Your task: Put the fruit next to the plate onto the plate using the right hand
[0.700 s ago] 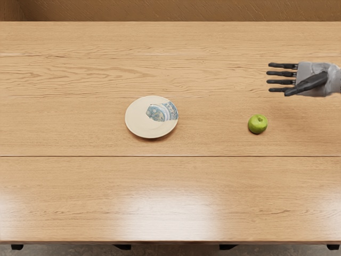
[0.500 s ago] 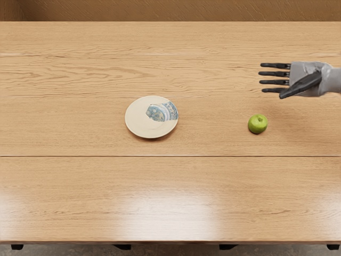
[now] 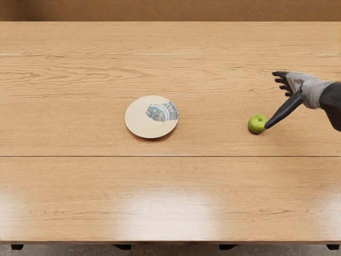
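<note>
Apple seemingly touches the right hand's outstretched thumb.

free: open tabletop from apple to plate | blocked: robot hand at apple's right

Compared with the earlier pictures, the right robot hand sits lower over the counter and nearer the apple, and it is turned at the wrist, so the four fingers no longer stretch flat and parallel toward the left but bunch, foreshortened, at the hand's upper left. The thumb now slants down and to the left, its tip right at the apple's right side where before it was well apart from it. More of the dark forearm shows at the right edge.
</note>
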